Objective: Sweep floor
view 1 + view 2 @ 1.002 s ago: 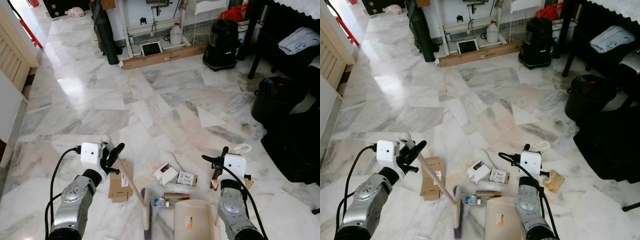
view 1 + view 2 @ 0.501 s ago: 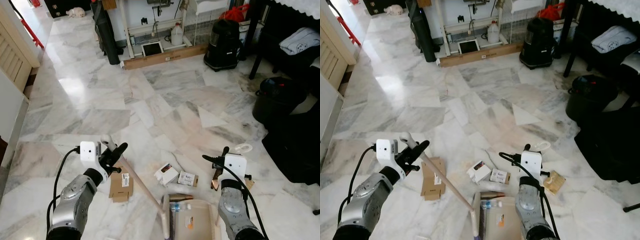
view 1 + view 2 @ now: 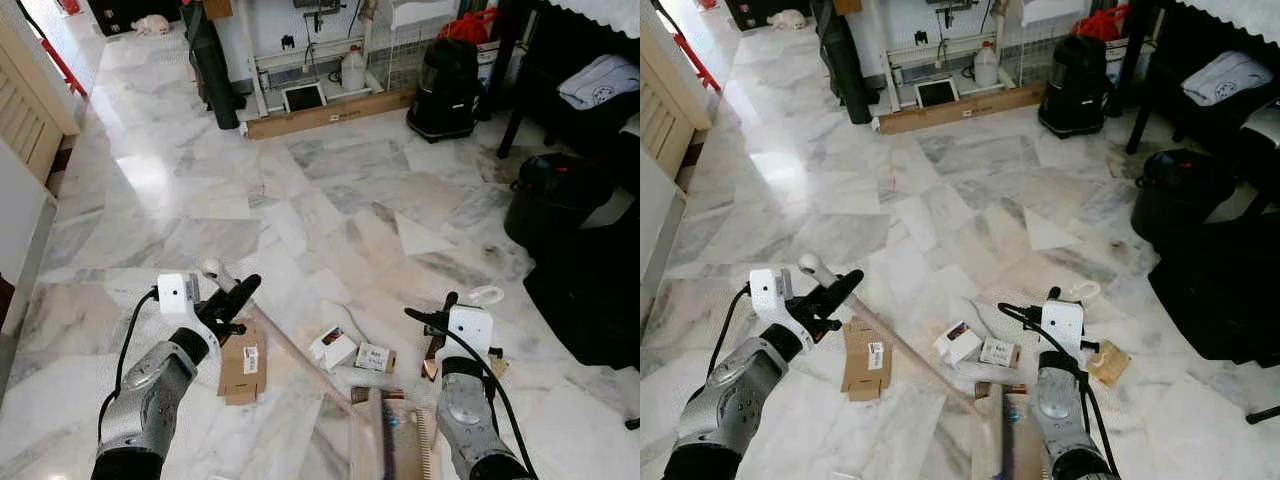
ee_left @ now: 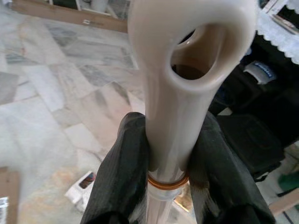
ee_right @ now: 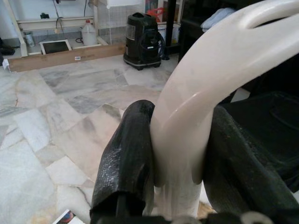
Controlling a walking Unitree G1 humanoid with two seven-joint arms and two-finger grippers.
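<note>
Sweeping rightward since a second ago, the broom head (image 3: 383, 440) now lies blurred over the cream dustpan (image 3: 425, 440) at the bottom of the view, where earlier it sat left of the pan beside the flat cardboard piece (image 3: 243, 362). The broom (image 3: 902, 348) has a long pale cream handle with a looped hanging hole at its top and an orange ring just below the grip. The left gripper (image 4: 166, 161) is clamped on that handle near the top, black fingers (image 4: 124, 172) pressing both sides. The right gripper (image 5: 177, 154) is closed around the dustpan's cream upright handle (image 5: 201, 98). Two small boxes (image 3: 352, 352) lie on the marble floor (image 3: 300, 190) just beyond the broom head, between the arms.
</note>
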